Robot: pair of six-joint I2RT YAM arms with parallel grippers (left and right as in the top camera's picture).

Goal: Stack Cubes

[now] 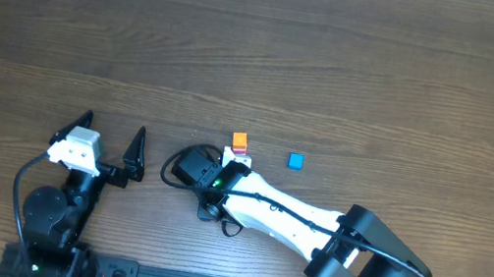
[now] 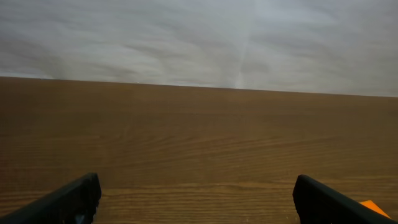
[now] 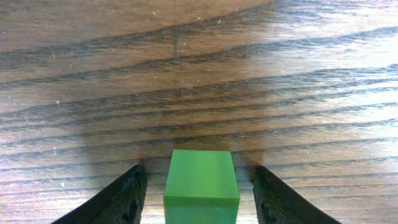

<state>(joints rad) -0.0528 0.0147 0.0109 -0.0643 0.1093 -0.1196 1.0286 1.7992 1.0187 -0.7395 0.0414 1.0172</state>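
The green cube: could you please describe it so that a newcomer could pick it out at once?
On the wooden table, follow the right arm to the right gripper near the middle. The green cube sits on the wood between its open fingers, a gap at each side. Its neighbours, the orange cube and the blue cube, lie uncovered just beyond.

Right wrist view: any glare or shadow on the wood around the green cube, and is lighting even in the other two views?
Right wrist view: pale sheen on part of the table; a soft shadow darkens the wood around the green cube and the right gripper straddling it. Top view: even light, only faint shadows by the right arm. Left wrist view: evenly lit wood, no glare.
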